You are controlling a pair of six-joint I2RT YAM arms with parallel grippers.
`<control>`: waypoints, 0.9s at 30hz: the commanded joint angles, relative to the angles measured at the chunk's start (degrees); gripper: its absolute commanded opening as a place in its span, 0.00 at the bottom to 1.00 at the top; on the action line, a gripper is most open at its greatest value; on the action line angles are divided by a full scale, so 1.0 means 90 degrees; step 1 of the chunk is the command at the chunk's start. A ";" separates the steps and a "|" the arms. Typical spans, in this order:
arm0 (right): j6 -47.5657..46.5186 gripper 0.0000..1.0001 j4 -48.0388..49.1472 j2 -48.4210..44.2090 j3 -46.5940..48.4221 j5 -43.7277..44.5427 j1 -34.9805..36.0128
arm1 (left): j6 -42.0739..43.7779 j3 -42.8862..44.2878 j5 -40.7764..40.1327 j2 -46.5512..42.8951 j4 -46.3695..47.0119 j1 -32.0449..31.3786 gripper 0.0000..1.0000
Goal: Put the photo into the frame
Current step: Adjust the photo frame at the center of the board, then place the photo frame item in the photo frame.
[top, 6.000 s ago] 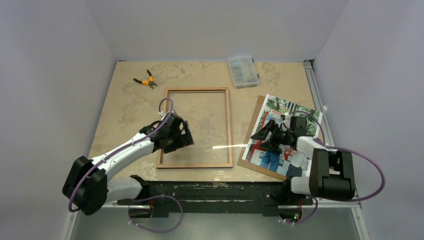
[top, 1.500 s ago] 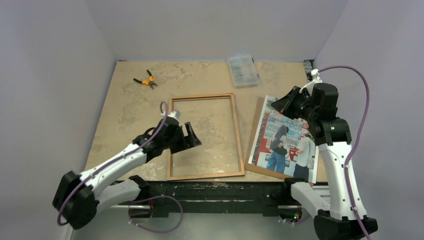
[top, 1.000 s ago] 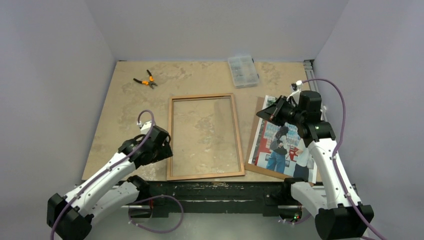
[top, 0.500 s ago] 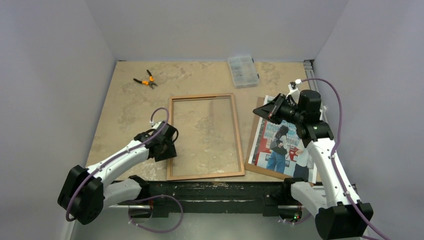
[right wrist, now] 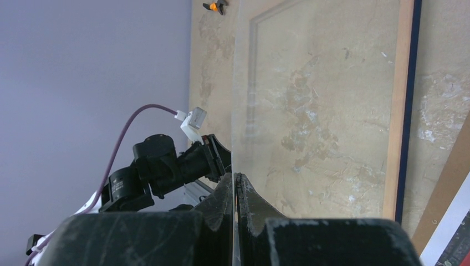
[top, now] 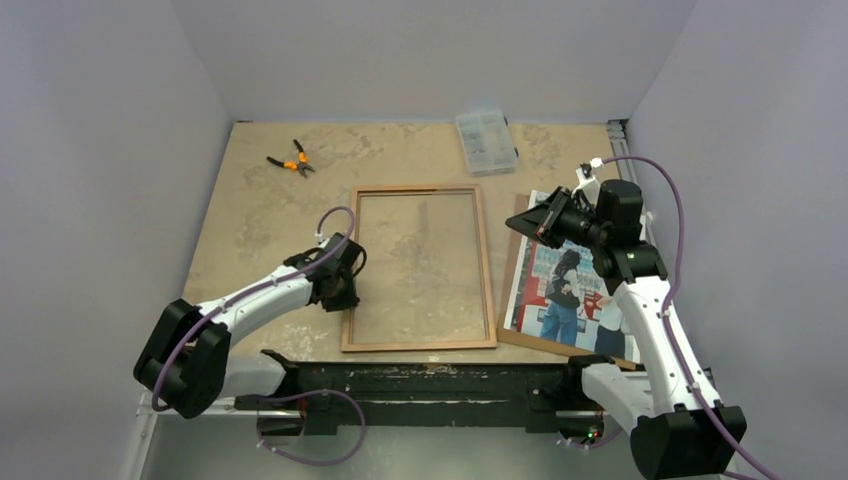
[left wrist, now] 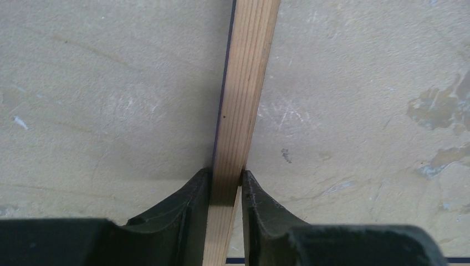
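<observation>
The frame (top: 418, 346) lies flat mid-table with its light wood face up. My left gripper (top: 343, 290) is shut on the frame's left rail (left wrist: 244, 83), one finger pressed to each side of it. My right gripper (top: 514, 222) hovers above the frame's upper right corner. It is shut on the edge of a thin clear pane (right wrist: 233, 111), which I see edge-on running away from the jaws (right wrist: 235, 176). The photo (top: 560, 300), two people by red-and-white machines, lies face up at the right on a brown board (top: 511, 280), partly under the right arm.
Orange-handled pliers (top: 290, 160) lie at the far left and a clear parts box (top: 486, 141) stands at the back. A metal rail (top: 626, 175) runs along the table's right edge. Grey walls close in on three sides.
The left gripper has come back to the frame's left rail and closed on it. The frame has shifted slightly right and away. The right gripper rose well up, then held still.
</observation>
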 commanded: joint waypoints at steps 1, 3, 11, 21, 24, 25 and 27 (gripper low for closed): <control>0.0005 0.00 0.0330 -0.0116 0.0204 -0.0204 0.0029 | 0.0080 -0.0068 0.0427 0.0251 0.0676 0.0015 0.22; 0.0004 0.00 0.0336 -0.0125 0.0196 -0.0193 0.0031 | 0.0040 -0.0087 0.0537 0.0268 0.0750 -0.0004 0.20; -0.0006 0.00 0.0347 -0.0197 0.0139 -0.0198 0.0031 | 0.0017 -0.0167 0.0530 -0.0278 0.0720 -0.0095 0.41; -0.0109 0.00 0.0579 -0.0181 0.0118 -0.0418 0.0031 | 0.0001 -0.0068 0.0610 -0.2193 -0.0043 0.0123 0.89; -0.0114 0.00 0.0838 -0.0202 0.0110 -0.0612 0.0040 | 0.0024 -0.0052 0.0706 -0.2509 -0.0212 0.0336 0.90; -0.0135 0.00 0.0888 -0.0211 0.0124 -0.0628 0.0040 | 0.0034 -0.0084 0.0759 -0.2565 -0.0214 0.0439 0.90; -0.0177 0.00 0.0988 -0.0223 0.0163 -0.0678 0.0050 | 0.0012 -0.0186 0.0897 -0.2640 -0.0189 0.0664 0.87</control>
